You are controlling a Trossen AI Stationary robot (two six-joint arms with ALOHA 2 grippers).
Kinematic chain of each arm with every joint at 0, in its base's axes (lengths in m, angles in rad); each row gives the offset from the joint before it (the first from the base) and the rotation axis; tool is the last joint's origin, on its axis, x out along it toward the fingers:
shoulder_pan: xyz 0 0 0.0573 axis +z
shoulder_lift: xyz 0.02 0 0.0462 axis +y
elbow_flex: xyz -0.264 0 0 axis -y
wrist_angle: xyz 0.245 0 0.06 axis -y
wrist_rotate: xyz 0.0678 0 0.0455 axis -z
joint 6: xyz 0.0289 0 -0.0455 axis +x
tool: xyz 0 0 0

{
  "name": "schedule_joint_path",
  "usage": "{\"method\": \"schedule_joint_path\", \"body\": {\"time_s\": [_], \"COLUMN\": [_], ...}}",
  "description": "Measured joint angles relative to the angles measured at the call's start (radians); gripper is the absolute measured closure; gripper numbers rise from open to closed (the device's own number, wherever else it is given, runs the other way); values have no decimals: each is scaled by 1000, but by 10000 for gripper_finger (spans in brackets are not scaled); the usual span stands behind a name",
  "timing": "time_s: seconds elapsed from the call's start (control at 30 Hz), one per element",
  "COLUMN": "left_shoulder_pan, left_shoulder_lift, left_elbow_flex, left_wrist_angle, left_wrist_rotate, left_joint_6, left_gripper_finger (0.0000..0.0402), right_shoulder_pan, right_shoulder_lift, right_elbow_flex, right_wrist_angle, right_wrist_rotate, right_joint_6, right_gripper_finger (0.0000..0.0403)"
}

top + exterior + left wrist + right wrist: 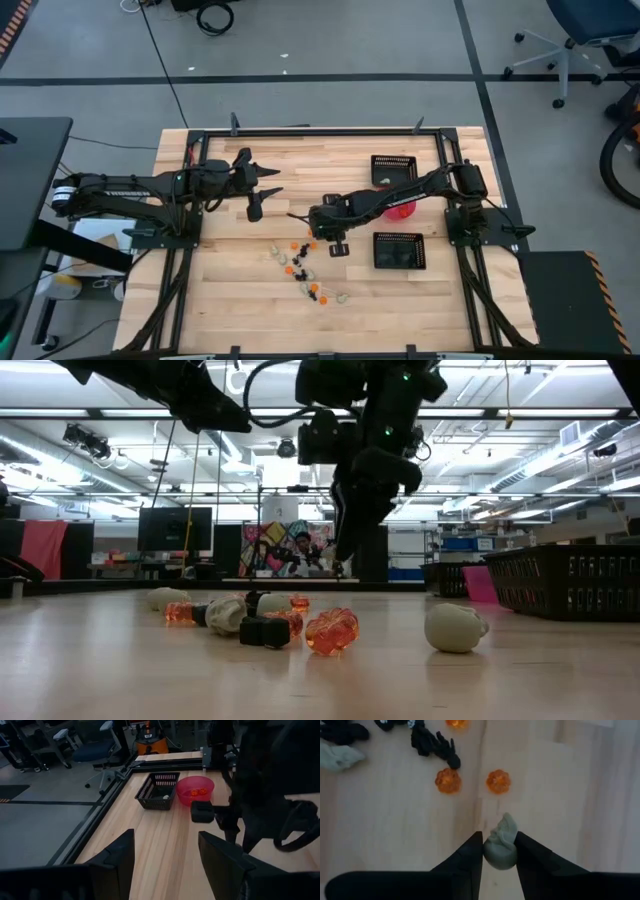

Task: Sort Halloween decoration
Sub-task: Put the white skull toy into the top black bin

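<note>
Right gripper [498, 851] fingers clamp a cream trinket [501, 845]; left gripper [165, 855] spread, empty. No legible writing.

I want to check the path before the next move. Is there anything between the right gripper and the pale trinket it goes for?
No, nothing visible stands between them. In the right wrist view the right gripper already has the pale cream trinket between its jaws. The two orange pumpkins lie beyond it, apart.
</note>
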Motion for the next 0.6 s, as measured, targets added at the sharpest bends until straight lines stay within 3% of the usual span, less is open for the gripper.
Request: {"method": "schedule_joint_path", "body": {"time_s": [0.47,0.6], "left_shoulder_pan": [0,0], "left_shoulder_lift": [0,0], "left_elbow_flex": [0,0], "left_wrist_angle": [-4,68], "left_wrist_rotate": [0,0], "left_joint_6": [1,9], "left_gripper_finger": [209,209], "right_shoulder_pan": [2,2], "right_shoulder_lift": [-1,-6], "right_elbow_flex": [107,126], "right_wrist_angle": [-296,-368], "right_wrist_rotate": [111,131], "right_joint_6": [11,38], "right_gripper_finger": [298,298]}}
